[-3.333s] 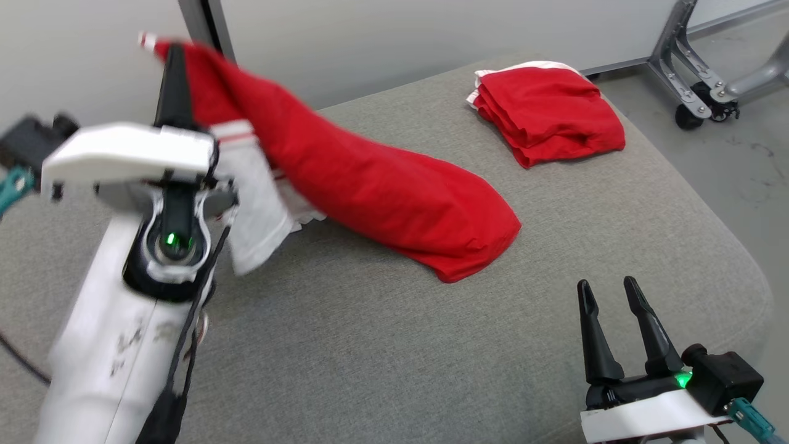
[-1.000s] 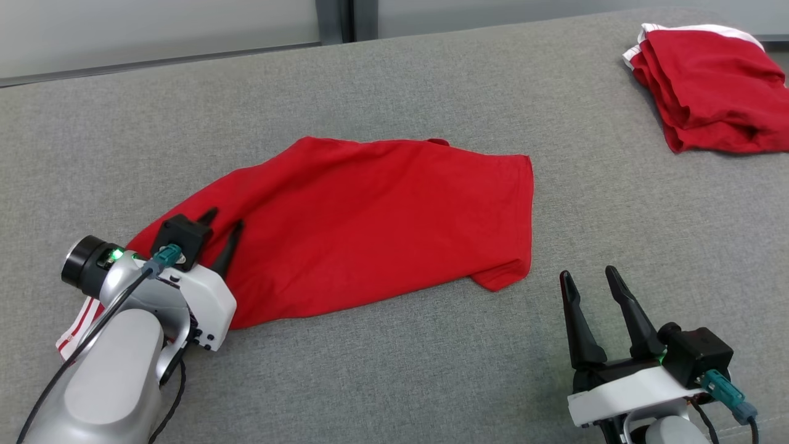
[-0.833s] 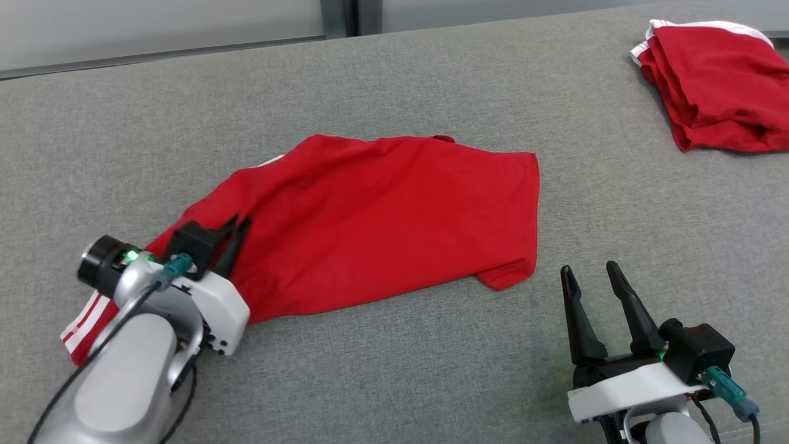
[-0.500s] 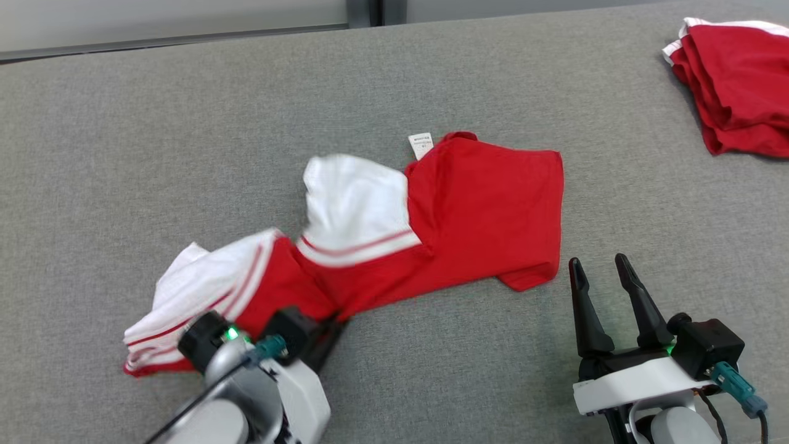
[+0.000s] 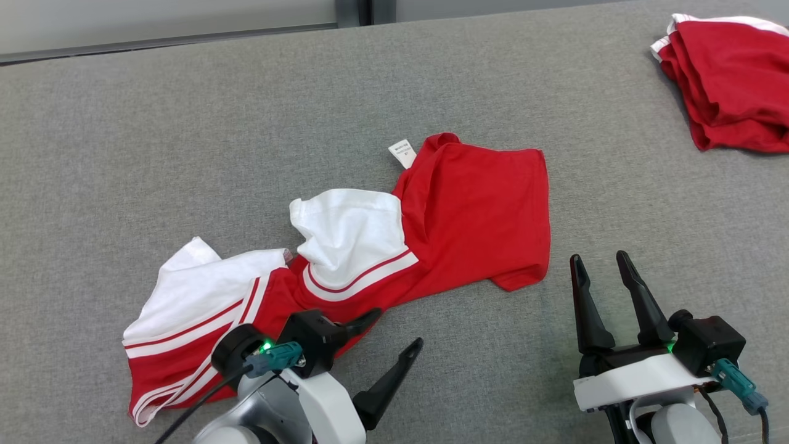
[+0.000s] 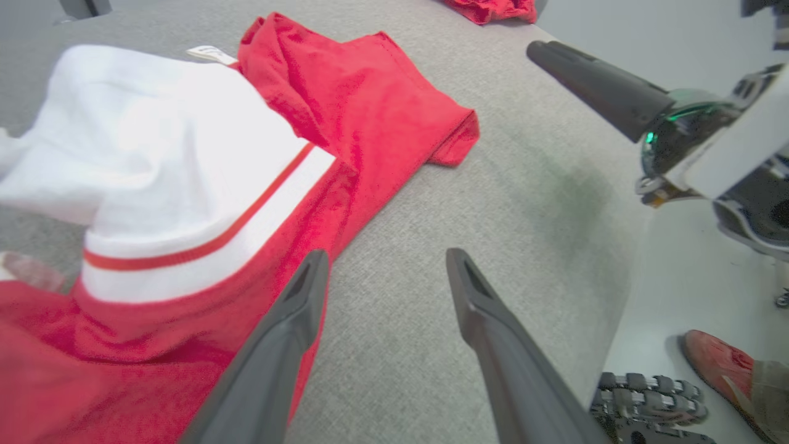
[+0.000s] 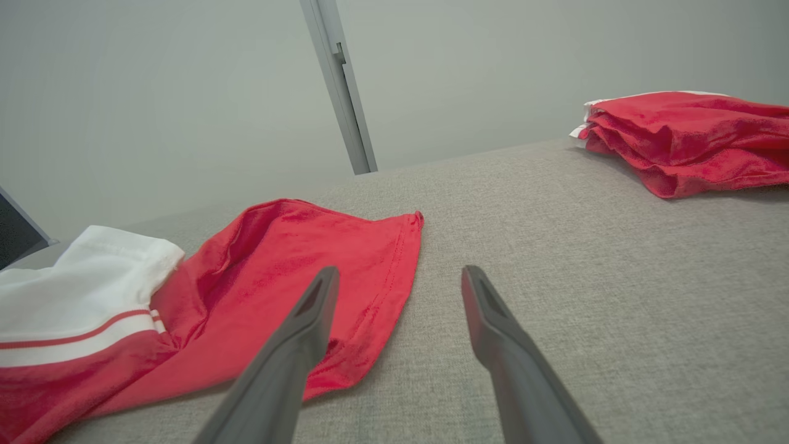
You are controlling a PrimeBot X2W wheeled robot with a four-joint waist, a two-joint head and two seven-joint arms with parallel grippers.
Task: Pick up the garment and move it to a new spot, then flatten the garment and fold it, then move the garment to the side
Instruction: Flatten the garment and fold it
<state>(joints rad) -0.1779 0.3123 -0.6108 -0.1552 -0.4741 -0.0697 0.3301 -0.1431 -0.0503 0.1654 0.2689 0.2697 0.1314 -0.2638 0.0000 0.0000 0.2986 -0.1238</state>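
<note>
The garment (image 5: 474, 216), a red shirt with white, red-striped sleeves, lies bunched on the grey cushion (image 5: 185, 123). Its red body spreads to the right, and the white sleeves are turned up at the middle and lower left. My left gripper (image 5: 394, 330) is open at the garment's near edge, one finger over the red hem and the other over bare cushion, holding nothing. In the left wrist view the garment (image 6: 185, 154) lies left of the open left gripper (image 6: 387, 256). My right gripper (image 5: 601, 262) stands open to the right of the garment, apart from it. The right wrist view shows the right gripper (image 7: 397, 271) just off the garment's hem (image 7: 296, 265).
A second, folded red garment (image 5: 727, 80) lies at the cushion's far right corner (image 7: 684, 135). The cushion's near edge drops to the floor, where a person's red shoe (image 6: 715, 370) and a tracked base (image 6: 647, 394) show. A wall with a grey post (image 7: 339, 80) stands behind.
My left gripper pulled the garment's left end toward the near edge, bunching it and turning up the white sleeves, then opened and let go. The right gripper moved across and down; the camera shifted.
</note>
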